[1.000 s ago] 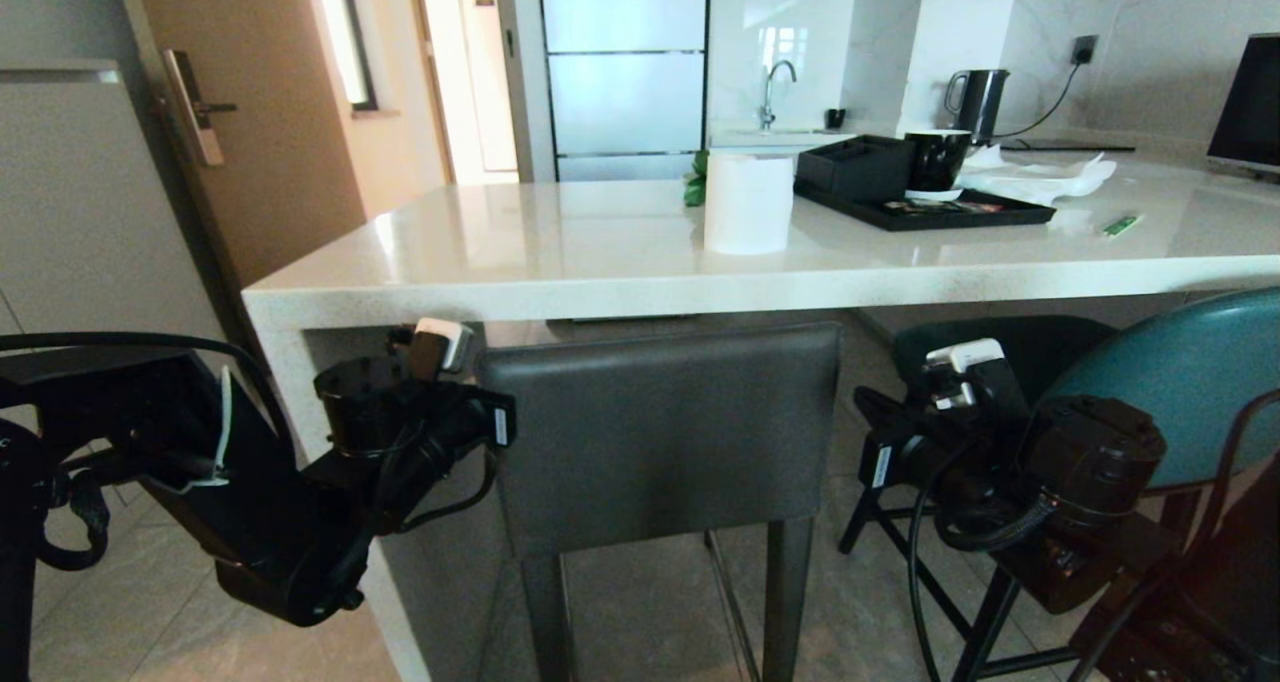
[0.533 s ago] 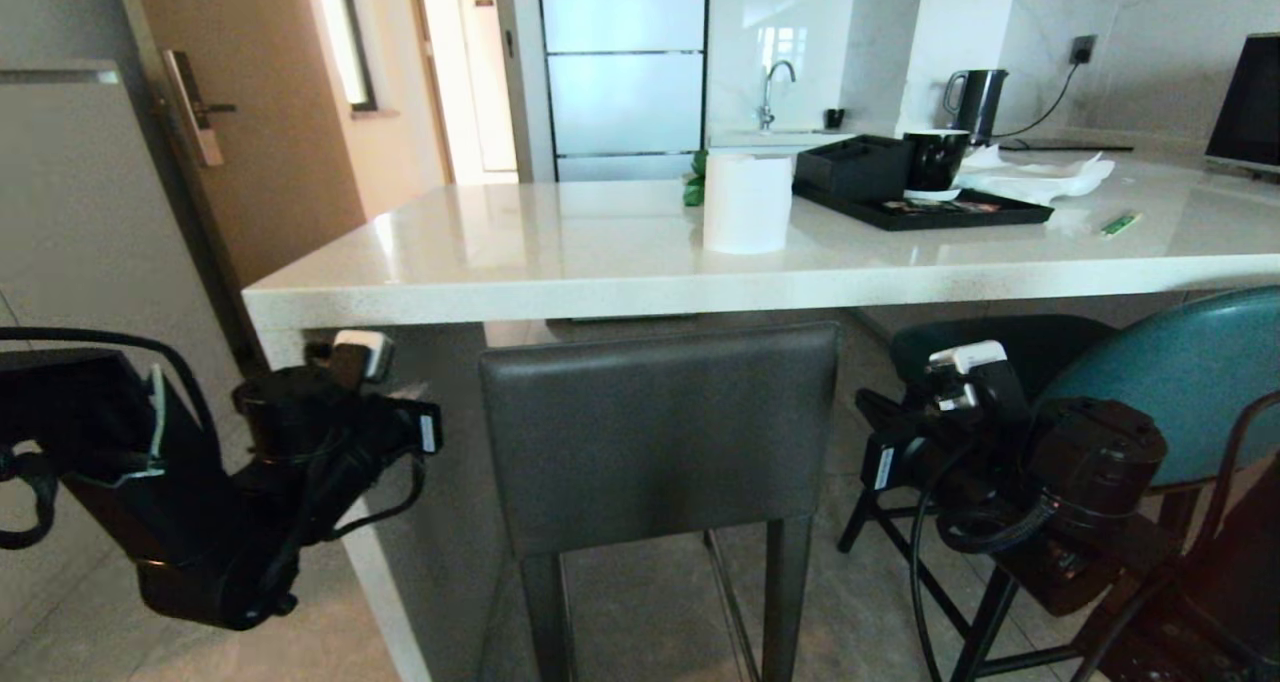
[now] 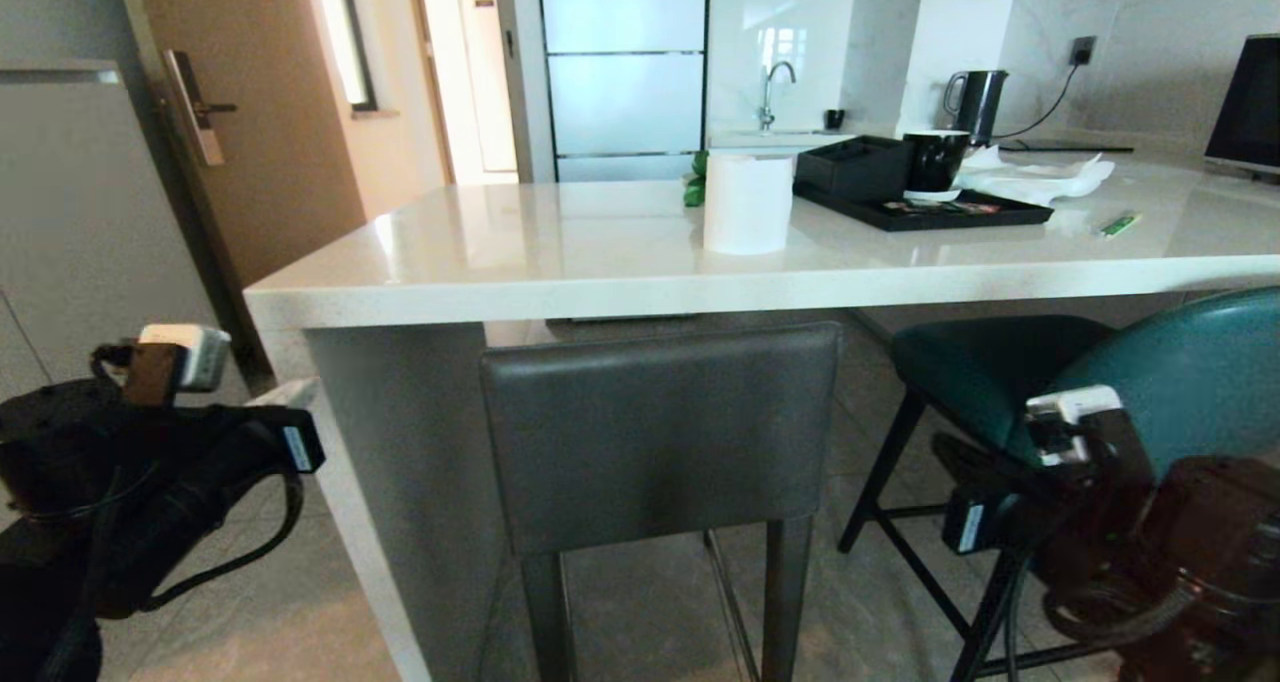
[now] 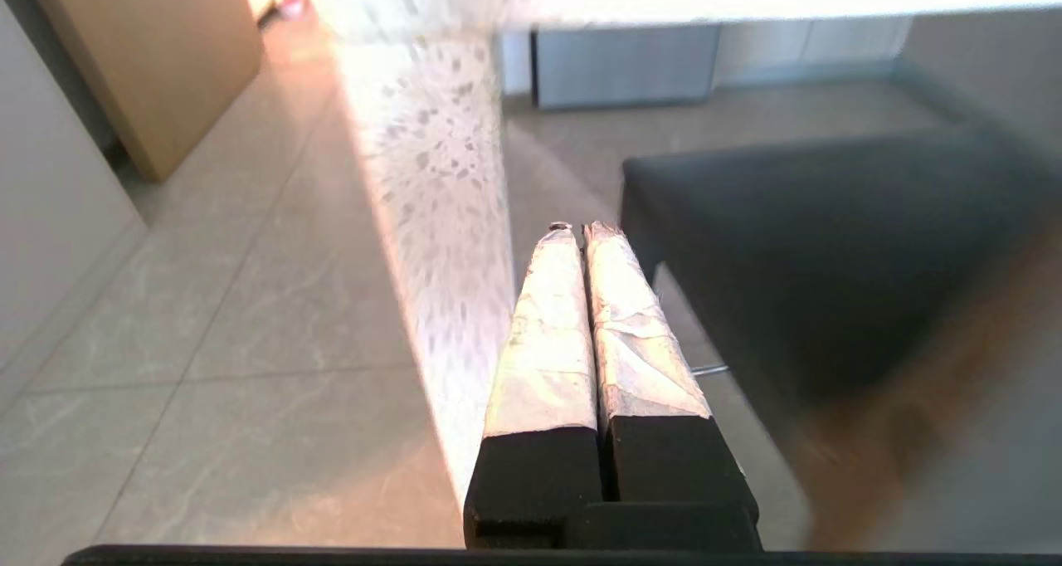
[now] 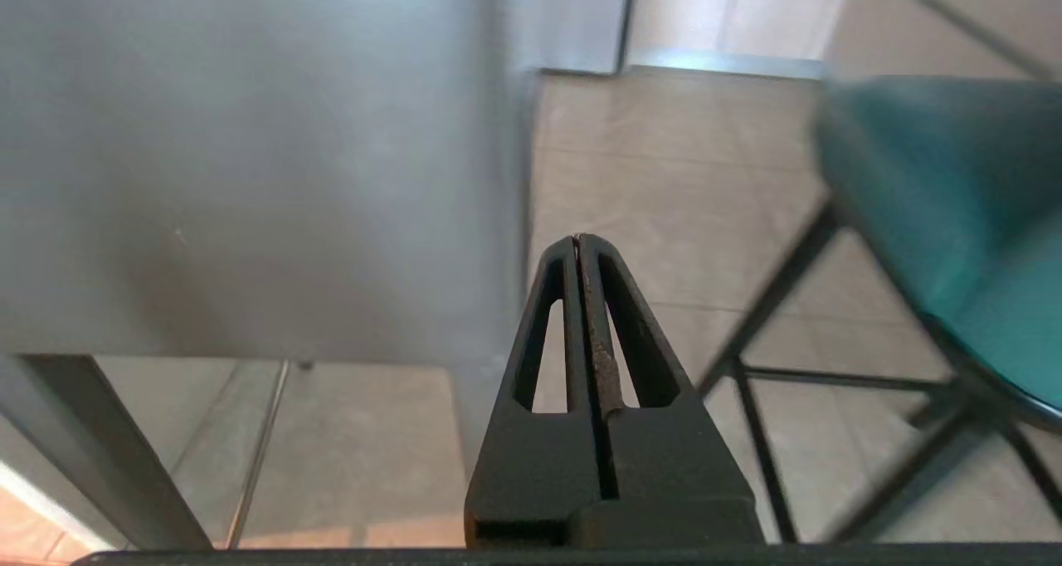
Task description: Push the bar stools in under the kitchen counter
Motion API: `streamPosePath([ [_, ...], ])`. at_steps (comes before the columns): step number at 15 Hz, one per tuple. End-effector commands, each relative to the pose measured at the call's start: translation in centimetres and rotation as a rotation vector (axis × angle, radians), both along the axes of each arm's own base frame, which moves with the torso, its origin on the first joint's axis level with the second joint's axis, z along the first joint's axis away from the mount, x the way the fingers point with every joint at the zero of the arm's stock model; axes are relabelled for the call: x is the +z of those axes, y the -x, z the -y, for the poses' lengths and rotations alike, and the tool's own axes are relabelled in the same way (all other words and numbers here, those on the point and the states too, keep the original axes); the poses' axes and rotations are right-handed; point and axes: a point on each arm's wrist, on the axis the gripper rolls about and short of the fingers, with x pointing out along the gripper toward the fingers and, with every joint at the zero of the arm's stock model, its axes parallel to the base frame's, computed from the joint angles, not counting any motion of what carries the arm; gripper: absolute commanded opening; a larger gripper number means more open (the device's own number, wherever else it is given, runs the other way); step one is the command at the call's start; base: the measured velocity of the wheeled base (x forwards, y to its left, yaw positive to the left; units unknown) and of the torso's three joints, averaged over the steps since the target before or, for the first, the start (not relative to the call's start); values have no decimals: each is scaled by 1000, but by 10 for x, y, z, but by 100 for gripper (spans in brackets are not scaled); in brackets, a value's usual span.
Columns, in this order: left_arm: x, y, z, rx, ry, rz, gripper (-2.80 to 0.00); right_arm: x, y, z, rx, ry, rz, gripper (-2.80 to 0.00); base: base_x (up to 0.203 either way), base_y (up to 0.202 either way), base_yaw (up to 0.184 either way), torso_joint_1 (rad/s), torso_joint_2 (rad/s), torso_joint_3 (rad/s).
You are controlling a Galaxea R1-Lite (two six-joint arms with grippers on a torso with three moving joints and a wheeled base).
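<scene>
while both arms hang low at the near edges, the left gripper (image 4: 578,232) has its fingers pressed together beside the counter's side panel, and the right gripper (image 5: 578,241) is likewise closed on nothing between the two stools. the grey stool (image 3: 660,432) sits tucked under the kitchen counter (image 3: 600,262); the teal stool (image 3: 1150,382) stands farther out, right.
</scene>
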Motion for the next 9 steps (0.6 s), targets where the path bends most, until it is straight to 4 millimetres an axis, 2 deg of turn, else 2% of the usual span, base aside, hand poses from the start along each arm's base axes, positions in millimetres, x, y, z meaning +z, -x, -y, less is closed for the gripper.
streamPosePath([
  [1, 25, 41, -2, 4, 6, 111, -280, 23, 30, 17, -26, -41, 101, -280, 0, 0, 0, 0, 0, 0],
  [5, 41, 104, -5, 15, 8, 211, -280, 56, 81, 58, -182, -19, 286, -280, 0, 0, 0, 0, 0, 0],
  [9, 72, 158, -6, 8, 9, 247, -280, 89, 122, 77, -292, 54, 410, -280, 0, 0, 0, 0, 0, 0],
])
